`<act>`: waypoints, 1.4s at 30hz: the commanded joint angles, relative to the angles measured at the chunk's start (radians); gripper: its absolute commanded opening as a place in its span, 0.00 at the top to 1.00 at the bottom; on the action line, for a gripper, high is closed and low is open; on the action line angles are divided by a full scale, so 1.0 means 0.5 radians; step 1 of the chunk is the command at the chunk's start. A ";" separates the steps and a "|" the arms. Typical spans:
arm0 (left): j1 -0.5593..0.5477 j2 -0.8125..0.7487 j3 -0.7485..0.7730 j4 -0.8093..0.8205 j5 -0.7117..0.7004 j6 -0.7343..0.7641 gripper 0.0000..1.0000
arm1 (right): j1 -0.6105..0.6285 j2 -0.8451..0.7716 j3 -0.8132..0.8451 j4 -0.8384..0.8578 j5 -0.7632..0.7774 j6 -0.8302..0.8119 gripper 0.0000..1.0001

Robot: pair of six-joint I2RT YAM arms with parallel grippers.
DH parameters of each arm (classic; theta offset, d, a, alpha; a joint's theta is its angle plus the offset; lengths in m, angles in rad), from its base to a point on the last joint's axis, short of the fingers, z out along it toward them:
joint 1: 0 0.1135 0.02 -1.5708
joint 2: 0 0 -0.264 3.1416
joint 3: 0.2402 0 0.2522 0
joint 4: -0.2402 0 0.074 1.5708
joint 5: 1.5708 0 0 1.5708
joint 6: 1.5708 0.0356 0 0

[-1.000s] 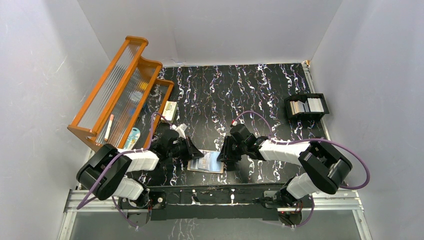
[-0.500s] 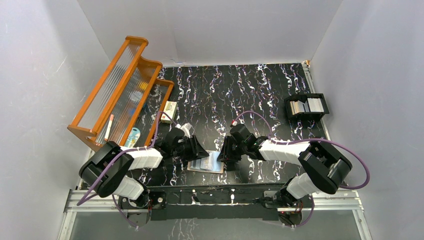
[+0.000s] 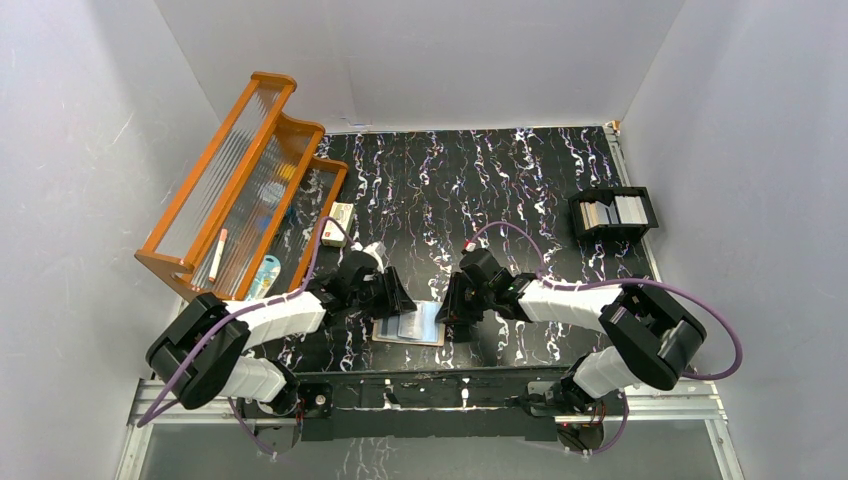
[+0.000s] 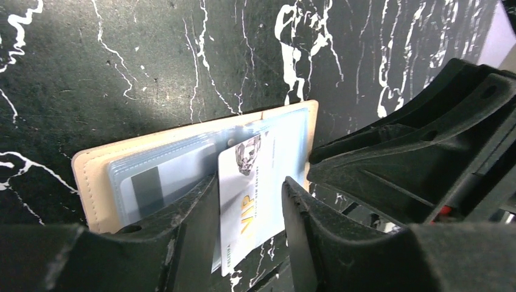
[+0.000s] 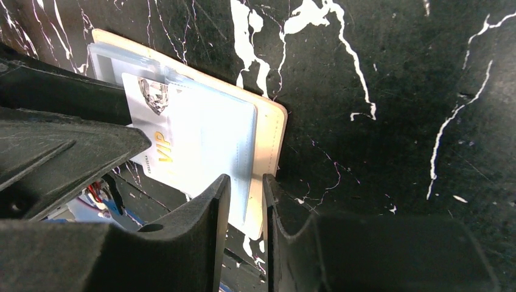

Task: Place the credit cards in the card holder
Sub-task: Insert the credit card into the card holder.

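Black marbled table (image 3: pixel 520 180) — card holder (image 3: pixel 410 328) open flat, long axis left–right.

VIP card (image 4: pixel 258 164) atop card holder (image 4: pixel 91 182), left hand (image 4: pixel 249 185) astride

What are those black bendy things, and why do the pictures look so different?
They are two robot arms, each ending in two-fingered jaws. One picture looks down from above; the other two come from cameras on the wrists. On the black table lies an open tan card holder. A white VIP card looks partly tucked into its clear pocket, between the left jaws, which stand apart. The right jaws stand slightly apart over the holder's edge. An orange rack and a black tray stand at the sides.
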 commanded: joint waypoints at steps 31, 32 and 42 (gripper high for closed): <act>-0.193 -0.033 0.154 -0.203 -0.229 0.087 0.56 | 0.009 -0.180 0.001 -0.136 0.164 0.035 0.67; -0.193 -0.047 0.158 -0.216 -0.231 0.088 0.55 | 0.009 -0.215 -0.018 -0.140 0.171 0.054 0.68; -0.191 0.037 0.199 -0.198 -0.155 0.099 0.54 | 0.009 -0.158 -0.074 -0.021 0.113 0.151 0.70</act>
